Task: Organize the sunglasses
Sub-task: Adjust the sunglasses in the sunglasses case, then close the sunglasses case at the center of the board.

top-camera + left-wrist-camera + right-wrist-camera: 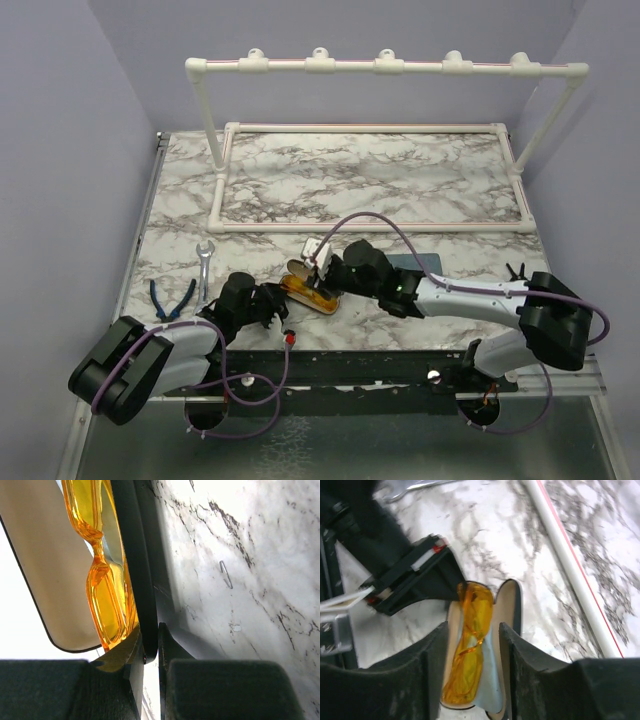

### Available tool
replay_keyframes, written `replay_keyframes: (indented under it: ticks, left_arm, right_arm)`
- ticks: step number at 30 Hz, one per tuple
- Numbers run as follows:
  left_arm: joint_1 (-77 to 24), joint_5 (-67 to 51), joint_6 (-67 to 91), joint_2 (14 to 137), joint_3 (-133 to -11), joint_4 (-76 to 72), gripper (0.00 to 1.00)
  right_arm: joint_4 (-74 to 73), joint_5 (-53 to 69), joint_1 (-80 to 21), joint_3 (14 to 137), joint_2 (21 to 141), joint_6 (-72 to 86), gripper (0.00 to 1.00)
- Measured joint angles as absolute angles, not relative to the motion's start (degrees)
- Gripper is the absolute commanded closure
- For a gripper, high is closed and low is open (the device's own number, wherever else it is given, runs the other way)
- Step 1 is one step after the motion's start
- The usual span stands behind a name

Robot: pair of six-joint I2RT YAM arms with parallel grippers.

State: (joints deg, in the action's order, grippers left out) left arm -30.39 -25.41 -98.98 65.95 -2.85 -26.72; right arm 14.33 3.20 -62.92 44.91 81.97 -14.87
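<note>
So the orange sunglasses (470,645) are sitting folded inside the open black case (518,605), on its pale lining. The case is lying on the marble desk (400,180) near the front edge, right between the two arms.

The left fingers (167,665) are nearly pressed together and pinching the case's black rim. In the left wrist view the rim runs straight down into the narrow gap between them. The right fingers (437,665) are spread above the case, one on each side of the sunglasses. There's a strip of lining showing between the frame and one finger, so they aren't squeezing anything.

Over on the left of the desk there's a wrench (205,262) and blue-handled pliers (170,297) side by side, just beyond the left arm. A white pipe frame (370,228) takes up the back half. A grey-blue case (425,261) pokes out from behind the right arm.
</note>
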Motion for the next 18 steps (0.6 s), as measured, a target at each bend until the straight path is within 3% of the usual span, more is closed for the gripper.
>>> replay_keyframes:
  ticks: [7, 12, 18]
  left_arm:
    - [-30.39, -25.39, -99.07, 65.98, -2.85, -26.72, 0.88]
    - [-30.39, -25.3, -99.07, 65.98, -2.85, -26.72, 0.88]
    - [-30.41, -25.3, -99.0, 65.98, -2.9, -26.7, 0.88]
  right_arm:
    - [14.31, 0.56, -52.21, 50.17, 89.27, -7.9, 0.78]
    - [11.81, -0.6, -52.07, 55.37, 97.97, -6.55, 0.82]
    - [10.68, -0.51, -54.92, 54.59, 99.74, -6.76, 0.84]
